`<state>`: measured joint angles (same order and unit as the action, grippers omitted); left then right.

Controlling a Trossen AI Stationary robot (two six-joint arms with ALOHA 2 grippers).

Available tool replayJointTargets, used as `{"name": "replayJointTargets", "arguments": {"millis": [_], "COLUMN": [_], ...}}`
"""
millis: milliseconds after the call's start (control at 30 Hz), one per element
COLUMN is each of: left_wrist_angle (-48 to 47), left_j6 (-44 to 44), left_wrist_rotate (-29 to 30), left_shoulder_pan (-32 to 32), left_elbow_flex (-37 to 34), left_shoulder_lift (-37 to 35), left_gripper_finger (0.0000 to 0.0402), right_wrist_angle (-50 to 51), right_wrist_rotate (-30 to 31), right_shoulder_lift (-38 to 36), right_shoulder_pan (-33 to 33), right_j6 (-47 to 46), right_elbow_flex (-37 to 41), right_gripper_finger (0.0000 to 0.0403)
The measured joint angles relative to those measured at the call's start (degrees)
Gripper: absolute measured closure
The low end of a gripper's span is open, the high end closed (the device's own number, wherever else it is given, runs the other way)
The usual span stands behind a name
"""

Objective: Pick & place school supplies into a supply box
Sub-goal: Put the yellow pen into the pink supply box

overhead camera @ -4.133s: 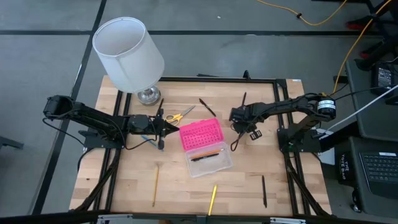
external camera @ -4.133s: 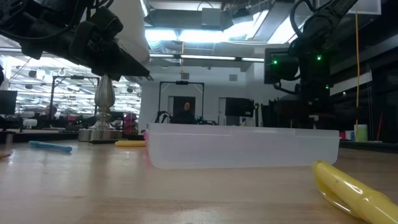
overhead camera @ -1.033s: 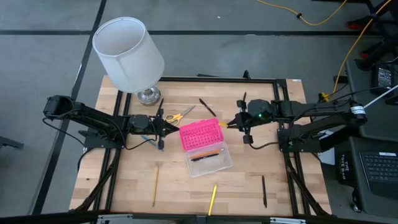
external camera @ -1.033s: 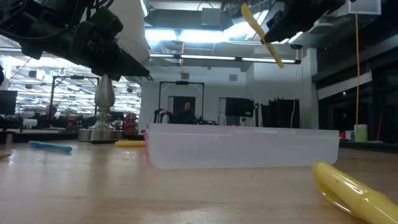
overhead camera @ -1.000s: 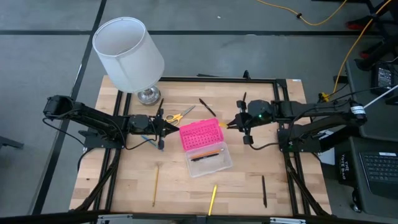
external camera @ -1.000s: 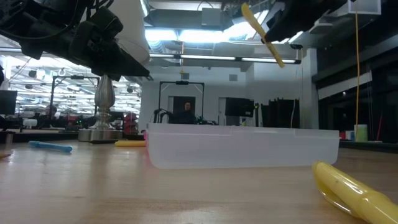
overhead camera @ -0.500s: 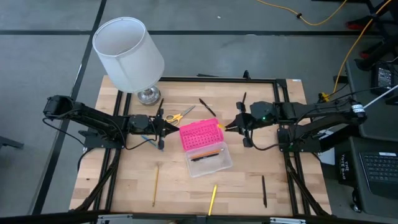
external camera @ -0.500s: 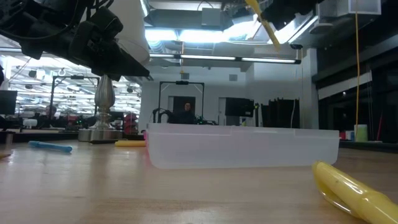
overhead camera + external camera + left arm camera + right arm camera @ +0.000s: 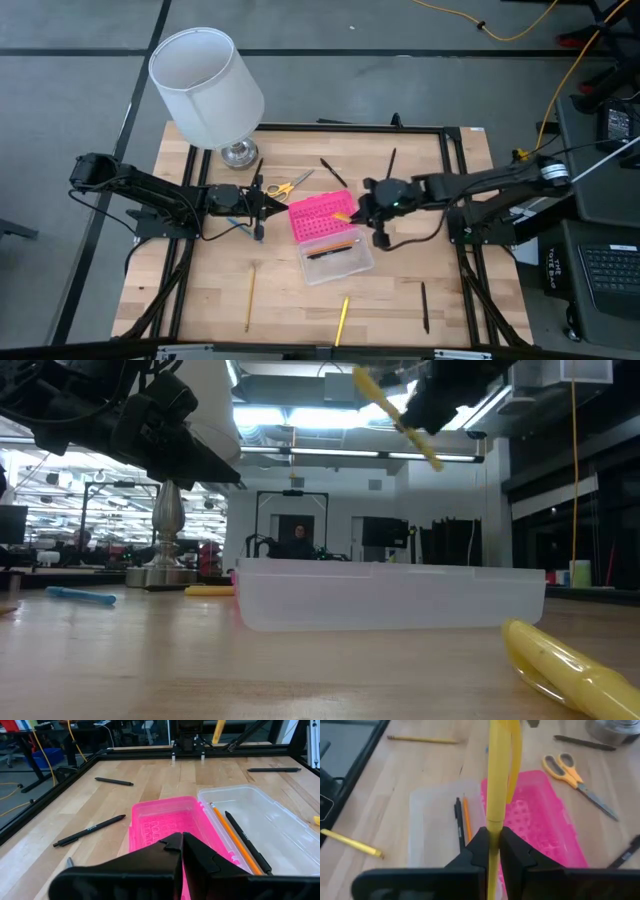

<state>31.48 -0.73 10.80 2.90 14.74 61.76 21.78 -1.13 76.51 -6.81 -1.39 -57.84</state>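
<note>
Overhead, wooden table [image 9: 200, 290], white lamp [image 9: 207, 85], grey floor [image 9: 400, 90]

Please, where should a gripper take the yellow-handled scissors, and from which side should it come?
Probably from straight above, across the closed blades just past the handles: the scissors lie flat on the table with free space around them, and the blades are the narrowest part.

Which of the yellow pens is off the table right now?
The yellow pen pinched in the right claw, above the pink lid; the others lie on the wood.

Right gripper [image 9: 357, 212] fingers clamped, arm outstretched; left gripper [image 9: 283, 207] shut.
</note>
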Motion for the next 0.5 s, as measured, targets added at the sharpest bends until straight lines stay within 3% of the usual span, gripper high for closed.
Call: {"name": "replayJointTargets", "arguments": {"millis": [333,500], "left_wrist_angle": [0.0,0.0], "left_j6": [0.0,0.0], "left_wrist_rotate": [0.0,0.0], "left_shoulder_pan": [0.0,0.0], "left_elbow_flex": [0.0,0.0], "left_shoulder_lift": [0.0,0.0], "left_gripper_finger": [0.0398,0.0398], "right_wrist_angle": [15.0,23.7], "right_wrist_rotate": [0.2,4.0], "right_shoulder_lift": [14.8,20.5], "right_shoulder_pan": [-4.9,-7.9], "right_j6": [-2.4,-3.0], "right_elbow_flex": [-17.0,-25.0], "right_gripper_finger": [0.0373,0.0373]}}
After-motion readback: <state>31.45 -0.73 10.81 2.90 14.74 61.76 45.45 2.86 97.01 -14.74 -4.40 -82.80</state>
